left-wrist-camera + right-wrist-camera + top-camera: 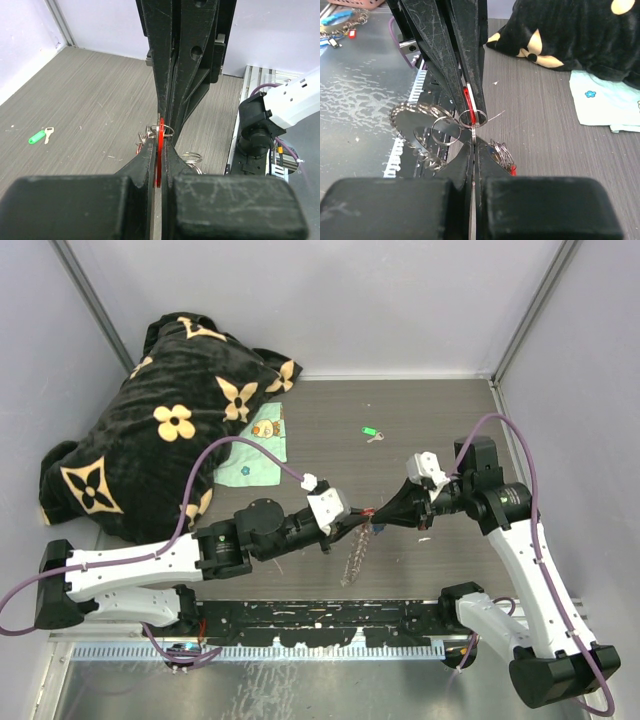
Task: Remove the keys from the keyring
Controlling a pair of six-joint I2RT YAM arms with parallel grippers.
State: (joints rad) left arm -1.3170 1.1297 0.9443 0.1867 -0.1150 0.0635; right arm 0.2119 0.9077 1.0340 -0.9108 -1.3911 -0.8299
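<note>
Overhead, found the black left two-finger gripper [362,519] and the black right two-finger gripper [379,512] tip to tip above the grey wood-grain table [450,560]; noted the large dark grey toothed metal keyring [357,558] hanging just below that meeting point, toward the table's near side; recorded a small silver key with green plastic tag [371,432] lying flat on the table, well apart toward the back; logged a black plush blanket with tan flowers [150,440] and a pale green cloth [255,452] at rear left.

From the left wrist, confirmed left jaws clamped narrow on a red plastic key tag [158,165]; observed thin silver split rings [191,157] just beside the fingers; saw right jaws pressed together directly opposite.

From the right wrist, confirmed right jaws fully together, tips at one small silver loop [472,118]; unable to tell whether pinched; sighted the keyring left of the tips, dangling with further rings.
</note>
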